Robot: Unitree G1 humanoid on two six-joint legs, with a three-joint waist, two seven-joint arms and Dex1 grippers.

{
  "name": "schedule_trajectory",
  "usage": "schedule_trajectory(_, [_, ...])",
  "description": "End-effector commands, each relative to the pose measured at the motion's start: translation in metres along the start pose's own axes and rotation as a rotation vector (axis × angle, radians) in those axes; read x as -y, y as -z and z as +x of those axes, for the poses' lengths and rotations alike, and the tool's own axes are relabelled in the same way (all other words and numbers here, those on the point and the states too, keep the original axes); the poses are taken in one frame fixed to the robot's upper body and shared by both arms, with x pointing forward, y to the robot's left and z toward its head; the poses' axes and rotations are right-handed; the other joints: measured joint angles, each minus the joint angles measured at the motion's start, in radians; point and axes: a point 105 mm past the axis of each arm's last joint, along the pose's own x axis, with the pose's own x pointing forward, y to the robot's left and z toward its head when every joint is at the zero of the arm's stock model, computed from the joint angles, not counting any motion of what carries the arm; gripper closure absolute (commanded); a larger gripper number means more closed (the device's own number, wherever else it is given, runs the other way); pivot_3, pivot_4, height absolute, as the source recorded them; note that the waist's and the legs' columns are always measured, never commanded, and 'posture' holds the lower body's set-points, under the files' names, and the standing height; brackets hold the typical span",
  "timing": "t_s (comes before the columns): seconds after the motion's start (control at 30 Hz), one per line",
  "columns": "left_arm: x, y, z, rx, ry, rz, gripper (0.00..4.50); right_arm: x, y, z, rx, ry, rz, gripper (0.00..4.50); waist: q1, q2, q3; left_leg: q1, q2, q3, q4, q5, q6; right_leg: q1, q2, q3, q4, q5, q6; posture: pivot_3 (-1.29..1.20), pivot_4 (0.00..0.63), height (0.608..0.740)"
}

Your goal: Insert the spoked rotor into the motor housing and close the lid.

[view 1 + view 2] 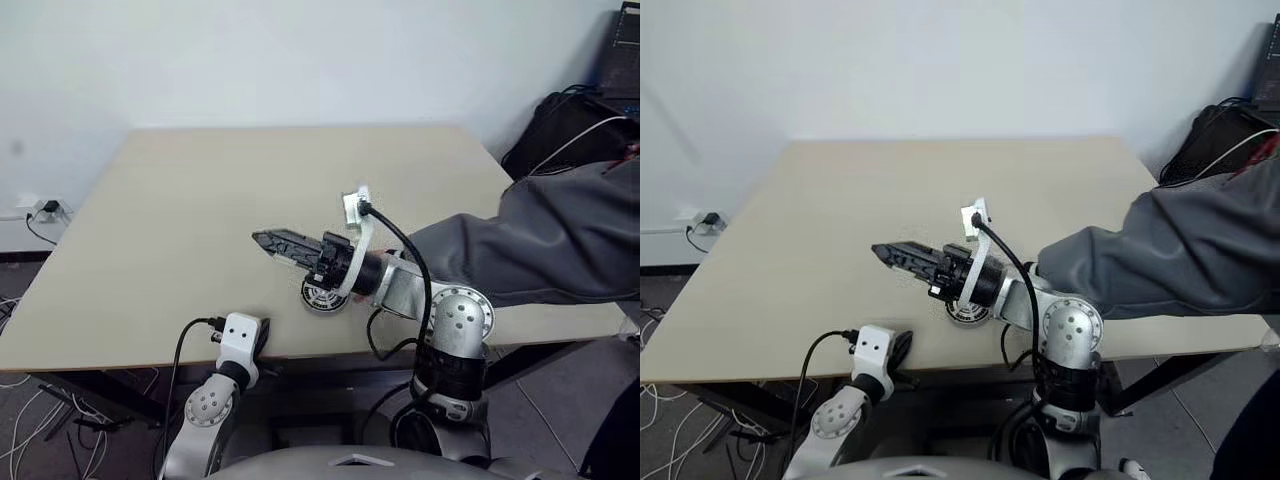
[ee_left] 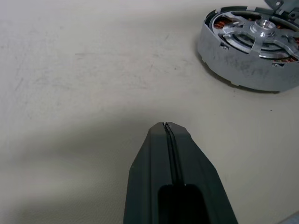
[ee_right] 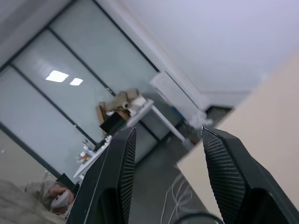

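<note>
On table (image 1: 150, 250), motor housing (image 1: 324, 296) lies beneath raised right gripper (image 1: 262, 240), fingers apart, empty.

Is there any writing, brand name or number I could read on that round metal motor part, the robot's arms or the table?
None can be read.
motor housing: faint scuffs on its grey side wall, no legible marking.
right gripper and left gripper: plain black, no label.
table: bare, no print.

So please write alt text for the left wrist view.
The shut left claw rests over a beige table. Beyond it sits a round grey motor housing, with the spoked rotor and coppery windings visible inside.
</note>
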Motion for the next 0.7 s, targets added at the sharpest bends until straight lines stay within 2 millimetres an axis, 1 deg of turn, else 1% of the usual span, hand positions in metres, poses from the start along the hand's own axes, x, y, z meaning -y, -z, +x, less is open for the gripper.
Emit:
schedule_trajectory(0.03, [-0.001,-0.017,0.002,0.073,0.005,0.002,4.5,-0.019,-0.001,-0.002,0.069,-0.077,-0.042,2.14,0.001,0.0,0.0,0.0,0.0,0.0,0.0,0.0,0.0,0.0,0.0,0.0,0.0,0.0,0.0,0.0,0.0,0.74])
schedule_trajectory(0.17, [-0.002,-0.02,0.003,0.082,0.0,-0.003,4.5,-0.024,0.001,-0.007,0.088,-0.08,-0.103,2.14,-0.001,0.0,0.0,0.0,0.0,0.0,0.0,0.0,0.0,0.0,0.0,0.0,0.0,0.0,0.0,0.0,0.0,0.74])
schedule_trajectory(0.3, [-0.002,-0.021,0.004,0.086,-0.007,-0.005,4.5,-0.021,0.006,-0.009,0.082,-0.051,-0.15,2.14,0.0,0.0,0.0,0.001,0.0,0.0,0.0,0.0,0.0,0.0,0.0,0.0,0.0,-0.001,0.002,0.0,0.0,0.74])
schedule_trajectory(0.43, [-0.001,-0.021,0.005,0.086,-0.004,-0.002,4.5,-0.016,0.008,-0.01,0.086,-0.022,-0.156,2.14,0.001,-0.001,0.0,0.001,0.001,0.0,0.0,0.0,0.0,0.001,0.0,0.0,0.0,-0.001,0.002,0.0,0.0,0.74])
schedule_trajectory(0.7, [-0.001,-0.02,0.005,0.086,-0.001,0.0,4.5,-0.012,0.011,-0.009,0.076,-0.007,-0.145,2.14,0.001,-0.002,0.0,0.001,0.001,0.0,0.0,0.0,0.0,0.001,0.0,0.0,0.0,0.0,0.0,0.0,0.0,0.74])
